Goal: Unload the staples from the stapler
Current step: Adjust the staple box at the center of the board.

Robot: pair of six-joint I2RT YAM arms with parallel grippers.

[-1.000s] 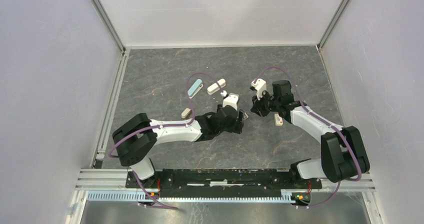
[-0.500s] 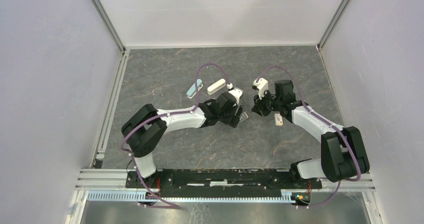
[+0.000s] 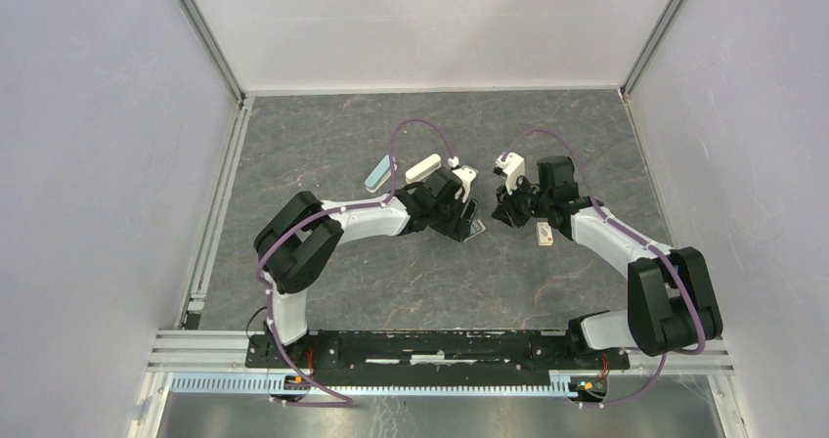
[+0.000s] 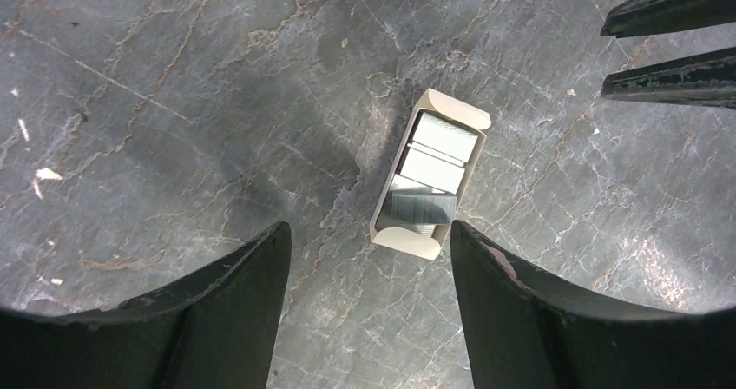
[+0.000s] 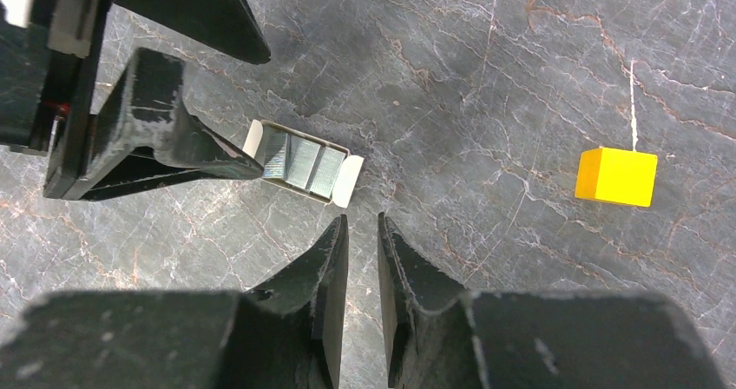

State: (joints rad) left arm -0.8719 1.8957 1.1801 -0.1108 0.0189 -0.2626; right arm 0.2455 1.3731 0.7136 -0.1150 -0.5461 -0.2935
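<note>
1. Straddling a small open cream cardboard box (image 4: 406,238), the left claw (image 4: 369,233) is released. Its two dark fingers stand wide apart, one on each side of the box, and touch neither the box nor anything else.
2. Silvery blocks of staples (image 4: 434,170) fill that box. It lies flat on the grey marbled table (image 3: 323,135), between the two claws.
3. The right claw (image 5: 363,224) is drawn almost together, leaving only a slim gap through which bare table shows. Nothing can be seen gripped there. The inner faces further back are in shadow, so a very thin piece would be hard to make out.
4. In the left wrist view the right fingers are cut off by the frame's right edge, with only their tips showing.
5. A thin silvery strip of staples shows tilted up in the open box. It is in plain sight there.
6. A teal oblong item (image 3: 376,174) and a white oblong item (image 3: 422,167) lie on the table just behind the left arm. The white one is partly covered by the wrist. Which of them is the stapler, and whether it is open, cannot be told at this size.
7. A small yellow cube (image 5: 616,176) sits on the table, well apart from the box.
8. From above, a small pale item with a reddish mark (image 3: 545,234) lies just beside the right forearm and is too small to identify.
</note>
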